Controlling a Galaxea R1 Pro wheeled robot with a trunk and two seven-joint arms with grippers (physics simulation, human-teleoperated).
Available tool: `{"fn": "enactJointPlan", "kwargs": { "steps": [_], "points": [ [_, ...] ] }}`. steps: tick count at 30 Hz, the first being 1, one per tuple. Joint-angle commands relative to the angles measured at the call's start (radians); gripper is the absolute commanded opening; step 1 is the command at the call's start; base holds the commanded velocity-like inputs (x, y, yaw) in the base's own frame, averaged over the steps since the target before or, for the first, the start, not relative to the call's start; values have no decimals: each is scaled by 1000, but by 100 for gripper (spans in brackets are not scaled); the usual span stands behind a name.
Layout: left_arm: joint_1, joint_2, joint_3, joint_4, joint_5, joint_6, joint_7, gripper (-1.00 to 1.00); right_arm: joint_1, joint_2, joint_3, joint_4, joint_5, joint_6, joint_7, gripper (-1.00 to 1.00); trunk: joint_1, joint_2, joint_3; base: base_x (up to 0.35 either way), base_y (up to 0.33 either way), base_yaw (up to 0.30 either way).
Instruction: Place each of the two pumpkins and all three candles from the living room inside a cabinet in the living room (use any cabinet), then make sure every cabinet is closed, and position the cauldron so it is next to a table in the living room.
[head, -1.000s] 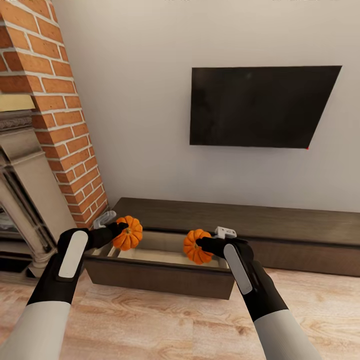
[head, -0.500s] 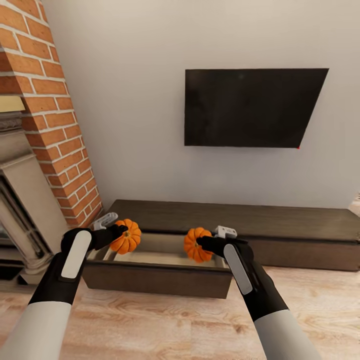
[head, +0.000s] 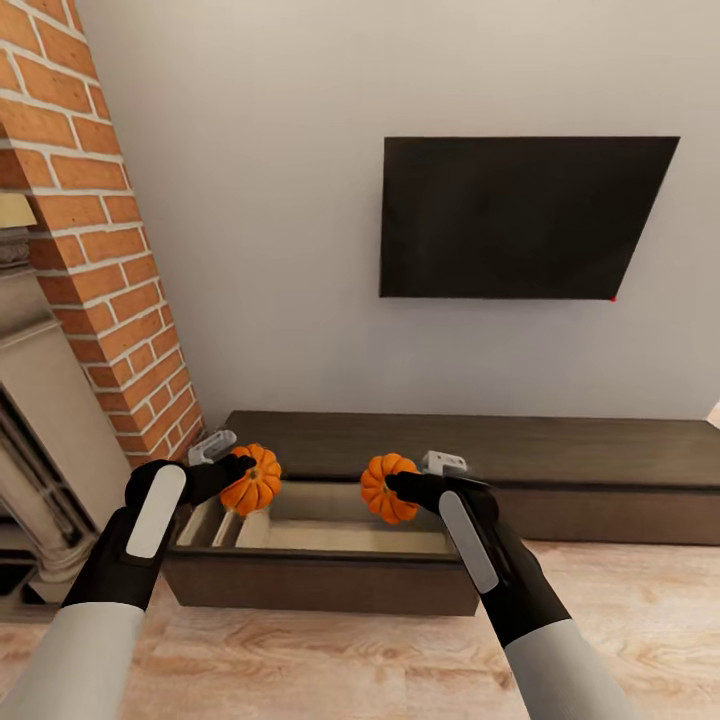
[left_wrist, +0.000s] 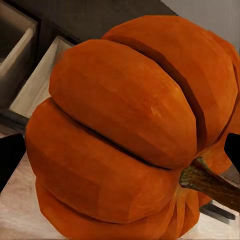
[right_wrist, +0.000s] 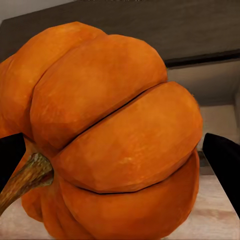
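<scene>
In front of the open drawer (head: 330, 530) of the cabinet (head: 560, 450), each end effector is clenched on a pumpkin, the left end effector (head: 232, 468) on one (head: 252, 480) near the drawer's left end, the right end effector (head: 400, 487) on the other (head: 382, 488) nearer its middle, so both must move forward over the drawer before they descend.

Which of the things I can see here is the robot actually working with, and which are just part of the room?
Part of the job:
- left pumpkin, held in the left gripper
- right pumpkin, held in the right gripper
- cabinet, with its open drawer ahead of both pumpkins

Just there:
- television on the wall
- brick chimney
- wooden floor
</scene>
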Motion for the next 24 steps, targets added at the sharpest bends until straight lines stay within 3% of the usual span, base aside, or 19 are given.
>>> {"fn": "enactJointPlan", "kwargs": {
  "steps": [1, 13, 24],
  "points": [
    [-1, 0, 0, -1, 14, -2, 10, -100, -1, 0, 2, -1, -10, 2, -11, -100, 0, -1, -1, 263, 254, 0],
    [-1, -1, 0, 34, 15, -26, 10, -100, -1, 0, 3, -1, -10, 1, -7, -100, 0, -1, -1, 274, 185, 0],
    [0, -1, -2, 35, 17, -29, 10, -100, -1, 0, 3, -1, -11, 1, -7, -100, 0, -1, 4, 224, -147, -65]
  ]
}}
